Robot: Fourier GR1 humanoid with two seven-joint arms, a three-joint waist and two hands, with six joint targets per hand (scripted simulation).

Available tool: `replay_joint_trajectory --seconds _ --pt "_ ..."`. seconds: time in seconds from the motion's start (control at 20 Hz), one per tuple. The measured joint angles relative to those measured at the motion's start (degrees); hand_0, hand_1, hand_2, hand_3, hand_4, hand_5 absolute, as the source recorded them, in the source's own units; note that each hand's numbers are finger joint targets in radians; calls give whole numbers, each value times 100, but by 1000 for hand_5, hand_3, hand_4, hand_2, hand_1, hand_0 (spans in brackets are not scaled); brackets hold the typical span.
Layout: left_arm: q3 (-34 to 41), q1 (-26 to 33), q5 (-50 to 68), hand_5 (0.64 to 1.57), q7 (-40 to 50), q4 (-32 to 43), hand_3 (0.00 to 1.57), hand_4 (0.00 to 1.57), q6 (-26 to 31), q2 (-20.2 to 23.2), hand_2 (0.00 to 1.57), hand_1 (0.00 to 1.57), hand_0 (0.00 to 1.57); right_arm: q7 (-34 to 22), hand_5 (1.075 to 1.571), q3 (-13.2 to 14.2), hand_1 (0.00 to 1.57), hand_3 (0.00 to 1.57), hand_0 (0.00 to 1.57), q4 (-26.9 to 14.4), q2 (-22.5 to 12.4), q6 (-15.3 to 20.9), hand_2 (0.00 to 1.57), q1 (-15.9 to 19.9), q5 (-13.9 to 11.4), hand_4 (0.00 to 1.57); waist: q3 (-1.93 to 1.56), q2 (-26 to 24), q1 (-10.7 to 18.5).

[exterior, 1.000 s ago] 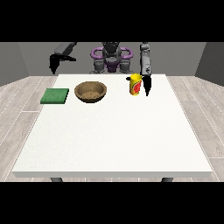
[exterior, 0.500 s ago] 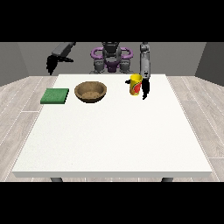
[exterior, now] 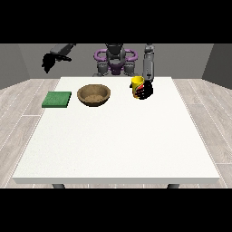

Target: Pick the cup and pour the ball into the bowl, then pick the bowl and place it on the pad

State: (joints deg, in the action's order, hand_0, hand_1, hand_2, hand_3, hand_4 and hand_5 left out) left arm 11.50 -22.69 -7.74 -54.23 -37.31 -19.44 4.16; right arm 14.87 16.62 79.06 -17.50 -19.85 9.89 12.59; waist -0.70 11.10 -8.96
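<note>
A yellow cup [exterior: 136, 85] with a red mark on its side stands at the far right of the white table [exterior: 118, 136]. The hand at the view's right [exterior: 145, 91] has its fingers curled round the cup's right side. The ball is hidden from me. A brown wooden bowl [exterior: 94, 95] sits left of the cup, apart from it. A flat green pad [exterior: 57, 99] lies left of the bowl. The hand at the view's left [exterior: 49, 61] hangs raised off the table's far left corner, fingers pointing down and holding nothing.
The robot's purple and grey torso [exterior: 115, 60] stands behind the table's far edge. Bare white tabletop stretches from the bowl towards the near edge.
The hand at the view's right has closed in on the cup and now wraps it. The other hand has moved a little left and up.
</note>
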Motion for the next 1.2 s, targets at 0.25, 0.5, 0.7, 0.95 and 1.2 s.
replay_joint_trajectory --seconds 0.25,0.5,0.7,0.95,1.2 --pt "-406 -105 -625 1321 1019 -70 1571 1571 -248 543 1571 1436 1436 -172 1569 113 0 0 0 -449 -146 -145 0 -212 40 0 39 -746 232" --pt "-719 -795 -1309 1294 2293 -126 1571 1571 -235 1461 1571 1459 1459 -195 1568 183 0 0 0 -795 -175 -123 0 -173 30 0 46 -1038 382" --pt "-1107 -1245 -1932 1287 3241 -164 1571 1530 -372 1606 1571 1495 1495 -181 1568 209 0 0 0 -1036 -189 -132 0 -75 26 0 55 -1129 408" --pt "-1637 -1728 -2804 1267 4388 -208 1571 1512 -756 1358 1571 1490 1490 -54 1569 171 0 0 0 -1286 -177 -231 0 -41 -20 0 58 -1181 342" --pt "-1963 -2066 -3515 1241 5266 -268 1571 1523 -887 1166 1571 1498 1498 177 1570 259 0 0 0 -1518 -317 -414 0 8 -2 0 64 -1131 302"
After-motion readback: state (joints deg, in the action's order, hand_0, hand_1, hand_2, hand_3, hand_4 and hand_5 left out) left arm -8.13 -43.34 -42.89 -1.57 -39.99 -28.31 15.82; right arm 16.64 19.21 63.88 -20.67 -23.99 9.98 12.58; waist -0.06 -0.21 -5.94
